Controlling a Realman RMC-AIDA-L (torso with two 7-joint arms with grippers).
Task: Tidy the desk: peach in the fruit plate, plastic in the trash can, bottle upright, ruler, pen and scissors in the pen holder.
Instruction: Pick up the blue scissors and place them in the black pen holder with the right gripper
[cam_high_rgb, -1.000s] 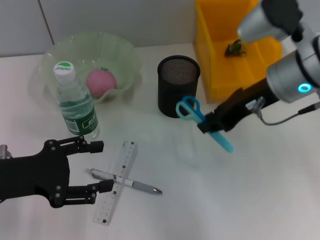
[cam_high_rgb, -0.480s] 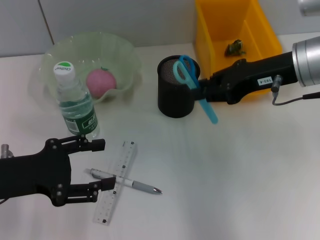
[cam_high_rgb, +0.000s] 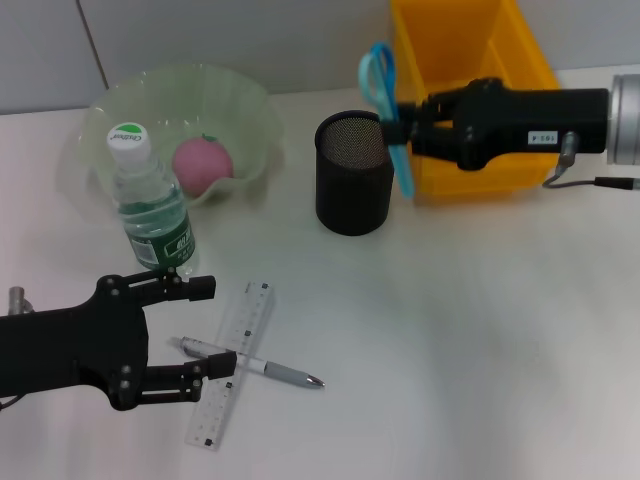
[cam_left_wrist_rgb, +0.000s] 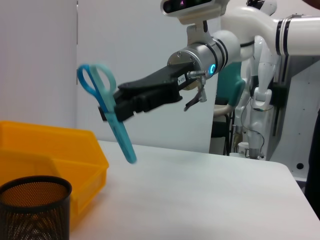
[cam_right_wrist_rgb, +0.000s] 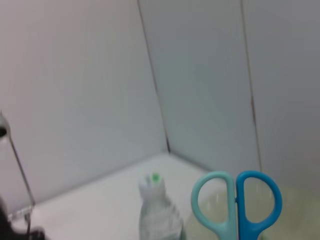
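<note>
My right gripper (cam_high_rgb: 408, 128) clamps the blue scissors (cam_high_rgb: 385, 100), tips down just beside the mesh pen holder (cam_high_rgb: 355, 186). I'd centre over its mouth, then lower. Left gripper (cam_high_rgb: 195, 328) waits wide.

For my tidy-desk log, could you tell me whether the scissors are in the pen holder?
Not in. The right gripper holds the scissors in the air, blades down, beside the pen holder.
</note>
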